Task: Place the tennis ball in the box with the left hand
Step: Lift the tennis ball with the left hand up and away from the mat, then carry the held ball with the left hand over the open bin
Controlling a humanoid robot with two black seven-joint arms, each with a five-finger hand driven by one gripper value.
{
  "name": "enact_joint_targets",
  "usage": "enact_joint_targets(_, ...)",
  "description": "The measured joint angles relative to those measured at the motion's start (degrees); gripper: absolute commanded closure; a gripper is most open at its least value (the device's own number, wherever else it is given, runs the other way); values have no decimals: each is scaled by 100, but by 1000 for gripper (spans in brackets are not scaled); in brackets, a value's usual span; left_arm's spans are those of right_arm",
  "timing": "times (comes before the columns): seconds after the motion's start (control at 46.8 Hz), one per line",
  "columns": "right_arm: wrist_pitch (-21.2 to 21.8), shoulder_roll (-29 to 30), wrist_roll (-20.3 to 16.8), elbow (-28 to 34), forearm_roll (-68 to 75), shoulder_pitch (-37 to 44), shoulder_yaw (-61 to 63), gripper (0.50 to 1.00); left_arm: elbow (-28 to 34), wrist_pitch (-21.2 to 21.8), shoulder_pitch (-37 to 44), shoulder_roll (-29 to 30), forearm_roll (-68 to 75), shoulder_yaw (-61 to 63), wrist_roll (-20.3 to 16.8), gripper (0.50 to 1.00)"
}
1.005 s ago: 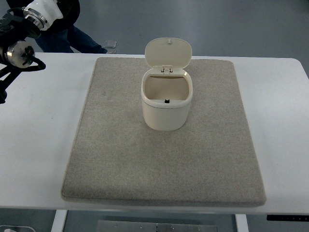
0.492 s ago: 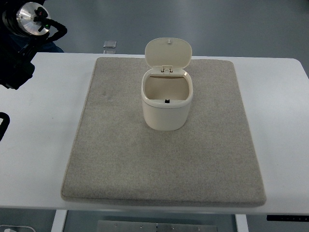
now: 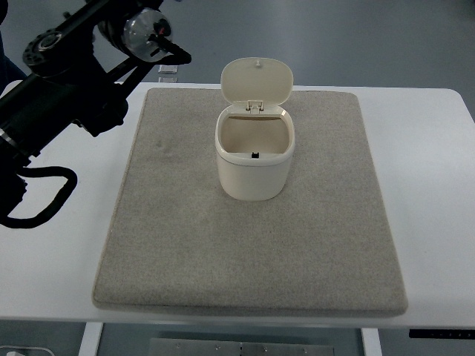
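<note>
A white table stands on a grey-blue floor, and a grey mat covers most of its top. How the fingers of the left hand are set cannot be told, because the hand itself is not clear to see at the far end of the arm. The left arm is black and enters from the left edge, reaching up to the far left corner of the mat, where a round silver joint sits near the top edge. A black cable loop hangs over the table on the left. The cream box stands upright on the far half of the mat, well apart from the arm, with its lid open and tilted back. The tennis ball cannot be seen in this view
</note>
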Motion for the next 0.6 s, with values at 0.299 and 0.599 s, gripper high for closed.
enact_joint_targets(0.299, 0, 0, 1, 0, 0, -1, 0, 562, -714, 24, 102, 84, 393, 1061, 42, 1000)
enact_joint_targets(0.599, 0, 0, 3, 3, -1, -1, 0, 562, -1430, -238, 110, 1285, 411, 1746, 52, 1000)
